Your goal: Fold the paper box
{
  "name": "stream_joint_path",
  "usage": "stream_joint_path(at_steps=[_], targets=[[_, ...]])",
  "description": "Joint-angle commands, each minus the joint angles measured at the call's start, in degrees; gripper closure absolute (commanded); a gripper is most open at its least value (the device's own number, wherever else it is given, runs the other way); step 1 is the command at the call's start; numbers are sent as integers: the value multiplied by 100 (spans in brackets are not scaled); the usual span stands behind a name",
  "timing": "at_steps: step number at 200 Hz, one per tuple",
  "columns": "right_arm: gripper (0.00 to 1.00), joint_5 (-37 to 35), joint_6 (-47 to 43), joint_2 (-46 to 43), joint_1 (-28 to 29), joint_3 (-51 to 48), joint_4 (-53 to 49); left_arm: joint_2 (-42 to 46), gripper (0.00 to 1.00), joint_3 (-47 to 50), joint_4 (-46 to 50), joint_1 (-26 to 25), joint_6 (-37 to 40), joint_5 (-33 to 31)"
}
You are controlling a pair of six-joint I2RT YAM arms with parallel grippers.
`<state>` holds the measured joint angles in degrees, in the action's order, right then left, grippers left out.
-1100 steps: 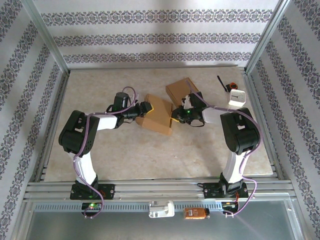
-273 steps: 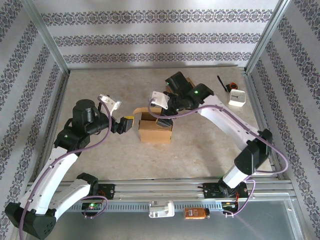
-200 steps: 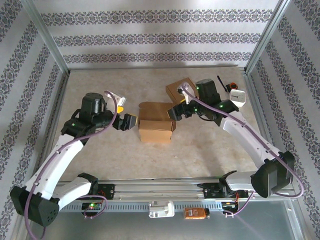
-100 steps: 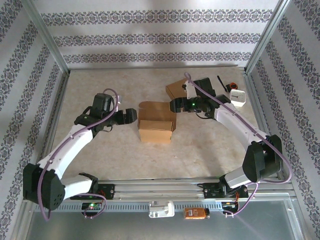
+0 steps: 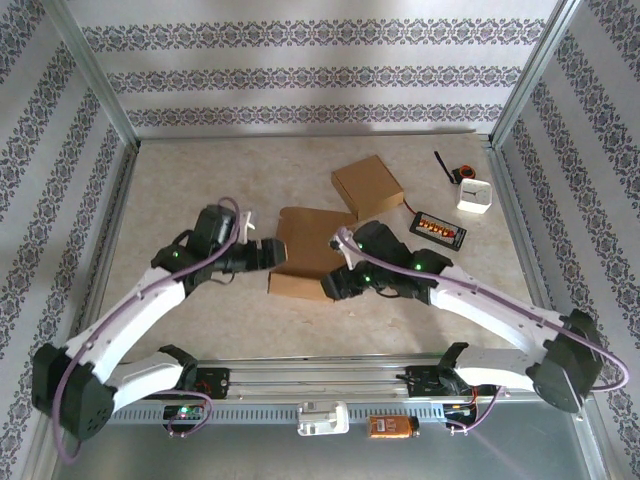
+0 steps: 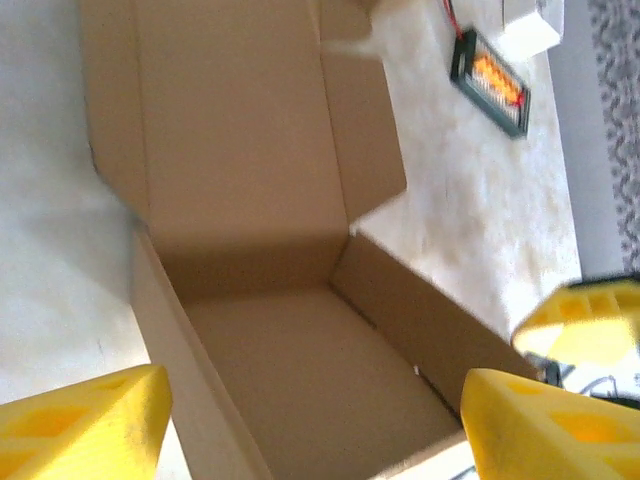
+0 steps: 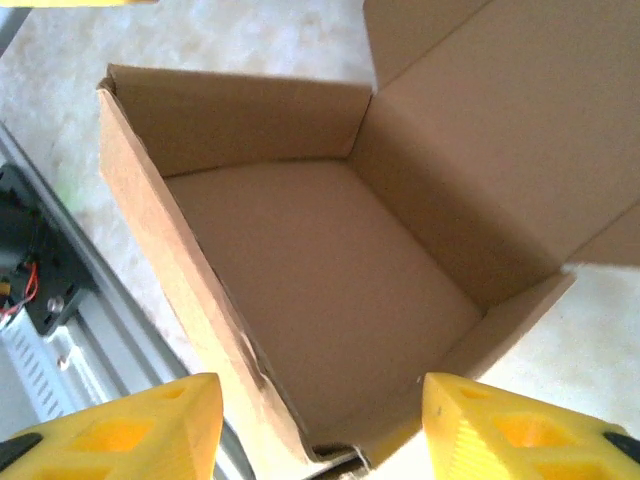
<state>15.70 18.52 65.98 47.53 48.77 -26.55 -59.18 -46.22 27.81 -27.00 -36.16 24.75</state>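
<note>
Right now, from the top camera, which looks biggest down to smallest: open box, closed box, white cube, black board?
1. open box
2. closed box
3. white cube and black board: these look about alike, so I won't rank them.

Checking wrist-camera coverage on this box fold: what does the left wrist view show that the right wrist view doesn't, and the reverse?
Left wrist, not right wrist: a small black tester with orange cells lying beyond the box, and the corner of a blurred white object.
Right wrist, not left wrist: a grey metal rail and a black part with red wires beside it.
Both: the brown cardboard box, lid flap open and inside empty, seen between the open left pincer and the open right pincer respectively.
</note>
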Motion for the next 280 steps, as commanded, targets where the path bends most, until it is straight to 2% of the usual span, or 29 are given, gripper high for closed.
stream_joint_path(at_steps=[1,23,42,54,70,87,105,118,130,151,165,183,206,223,241,258,280], targets=[[41,-235,372,-398,266,-364,-124,630,25,475,640,-291,-418,-523],[35,-469,993,-827,365,-650,-28,1162,26,867,801,-596,-493,-666],[29,-1163,1785,-1242,394,-946,26,1369,25,989,952,-848,-411,-939],[30,-1599,2500,-1469,393,-1241,56,1387,25,1011,984,-958,-433,-1095],[29,-1705,3111,-1698,444,-1583,471,1423,25,1036,731,-1191,-459,-1125],[24,-1762,3293,-1969,459,-1622,739,1590,25,907,547,-1281,-464,-1363],[17,-2020,3369,-1999,446,-1335,589,1734,18,611,285,-1272,-435,-1973],[15,-2128,3518,-1877,400,-1133,643,1562,16,349,221,-1233,-386,-2518],[14,-2173,3666,-1652,338,-1017,878,1192,13,109,66,-1132,-273,-2618],[15,-2188,3685,-1081,102,-731,1114,291,11,-314,-219,-837,-118,-2155],[22,-1960,3662,-705,-84,-530,1285,-245,12,-586,-367,-636,-68,-1721],[33,-1774,3597,-278,-182,-365,1512,-691,18,-740,-531,-376,-71,-1254],[42,-1579,3351,136,-188,-134,1479,-995,29,-628,-690,-121,118,-658],[53,-1285,3155,302,-169,-85,1470,-925,40,-346,-880,-78,232,-135],[65,-1098,3059,334,-10,-190,1294,-643,50,57,-973,-77,-24,476],[66,-1271,3035,117,449,-472,1020,-175,57,575,-761,-114,-382,849],[65,-1367,3413,-227,1020,-1129,840,736,59,1332,-319,-423,-952,675]])
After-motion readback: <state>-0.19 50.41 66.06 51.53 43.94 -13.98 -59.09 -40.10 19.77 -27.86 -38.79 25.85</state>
